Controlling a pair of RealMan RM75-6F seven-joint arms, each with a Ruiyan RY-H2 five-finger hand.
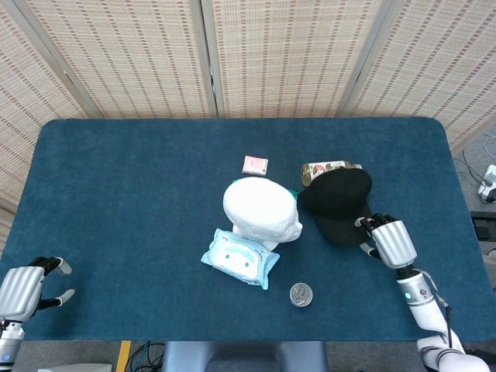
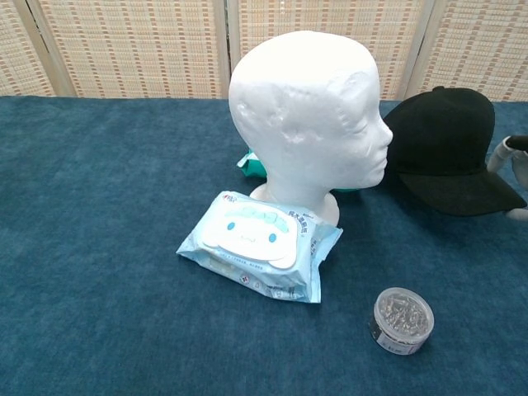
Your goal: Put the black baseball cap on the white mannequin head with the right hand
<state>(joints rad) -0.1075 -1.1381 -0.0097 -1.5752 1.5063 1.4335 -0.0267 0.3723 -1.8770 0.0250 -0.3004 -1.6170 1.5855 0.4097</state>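
The white mannequin head [image 1: 262,209] [image 2: 305,115] stands upright mid-table, facing right. Just to its right is the black baseball cap [image 1: 338,204] [image 2: 450,153], lifted off the cloth with its brim toward my right hand [image 1: 387,242]. That hand grips the brim's edge; only its fingertips [image 2: 516,148] show at the right border of the chest view. My left hand [image 1: 23,288] hovers over the table's front left corner, fingers apart and empty.
A blue wet-wipes pack [image 1: 240,258] [image 2: 262,242] lies in front of the mannequin. A small round tin [image 1: 301,294] [image 2: 400,319] sits near the front edge. A drink bottle [image 1: 319,170] lies behind the cap, a small pink box [image 1: 255,165] further left.
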